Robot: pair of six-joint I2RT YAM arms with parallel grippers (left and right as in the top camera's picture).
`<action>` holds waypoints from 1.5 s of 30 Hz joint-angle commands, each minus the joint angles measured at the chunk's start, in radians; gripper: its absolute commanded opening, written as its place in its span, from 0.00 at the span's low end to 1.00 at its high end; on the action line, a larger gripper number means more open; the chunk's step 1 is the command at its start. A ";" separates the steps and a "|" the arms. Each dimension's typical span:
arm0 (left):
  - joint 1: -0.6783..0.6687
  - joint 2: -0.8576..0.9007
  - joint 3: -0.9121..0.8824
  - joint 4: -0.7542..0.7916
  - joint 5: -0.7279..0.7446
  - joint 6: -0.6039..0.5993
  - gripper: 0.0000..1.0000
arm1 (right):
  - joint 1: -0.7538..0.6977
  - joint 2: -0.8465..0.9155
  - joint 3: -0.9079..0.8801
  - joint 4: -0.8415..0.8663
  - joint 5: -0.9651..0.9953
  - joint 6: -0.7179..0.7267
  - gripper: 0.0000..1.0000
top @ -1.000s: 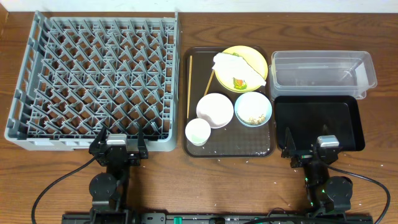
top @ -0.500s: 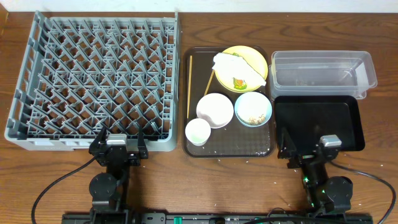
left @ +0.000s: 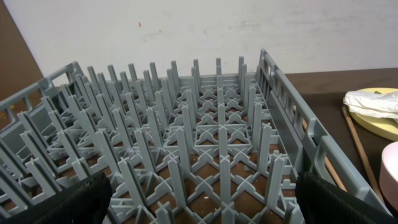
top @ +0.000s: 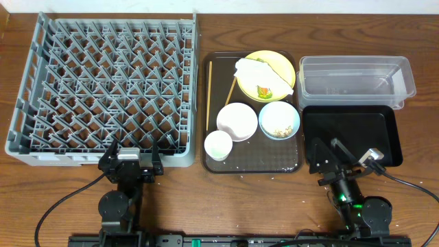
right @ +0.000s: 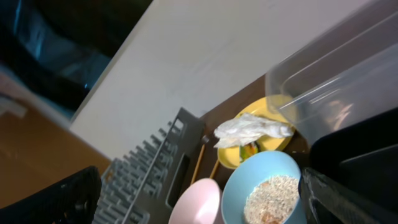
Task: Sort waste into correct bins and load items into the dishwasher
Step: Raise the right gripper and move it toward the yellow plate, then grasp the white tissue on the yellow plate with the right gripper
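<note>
The left gripper point(top: 134, 148) is spread wide and holds nothing, at the near edge of the grey dish rack point(top: 103, 89) on the table's left end. The right gripper point(top: 329, 152) (rolled sideways) is equally wide and empty, over the near left corner of the black tray point(top: 363, 130), with the clear tub point(top: 357, 77) just behind it. On the brown serving tray point(top: 254, 156), the yellow plate point(top: 274, 58) with the napkin point(top: 262, 72) sits in the far right corner. The chopsticks point(top: 208, 96) lie toward the left edge and the cup point(top: 218, 145) is near the left corner. The white bowl point(top: 236, 121) and the light blue bowl point(top: 264, 118) with crumbs point(top: 279, 128) are mid-tray.
</note>
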State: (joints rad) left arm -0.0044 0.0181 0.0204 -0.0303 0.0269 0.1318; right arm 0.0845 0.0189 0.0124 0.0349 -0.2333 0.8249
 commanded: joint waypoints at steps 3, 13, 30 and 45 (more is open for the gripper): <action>0.004 0.000 -0.016 -0.040 -0.019 0.006 0.96 | 0.008 0.112 0.141 -0.014 -0.074 -0.155 0.99; 0.004 0.000 -0.016 -0.040 -0.019 0.006 0.96 | 0.008 0.673 0.566 -0.031 -0.248 -0.458 0.99; 0.004 0.000 -0.016 -0.040 -0.019 0.006 0.96 | 0.272 1.460 1.242 -0.328 0.070 -0.862 0.99; 0.004 0.000 -0.016 -0.040 -0.019 0.006 0.96 | 0.280 1.921 1.487 -0.336 0.167 -0.942 0.99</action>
State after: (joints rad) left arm -0.0036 0.0181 0.0216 -0.0330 0.0265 0.1318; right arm 0.3580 1.8851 1.4628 -0.2989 -0.1204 -0.0692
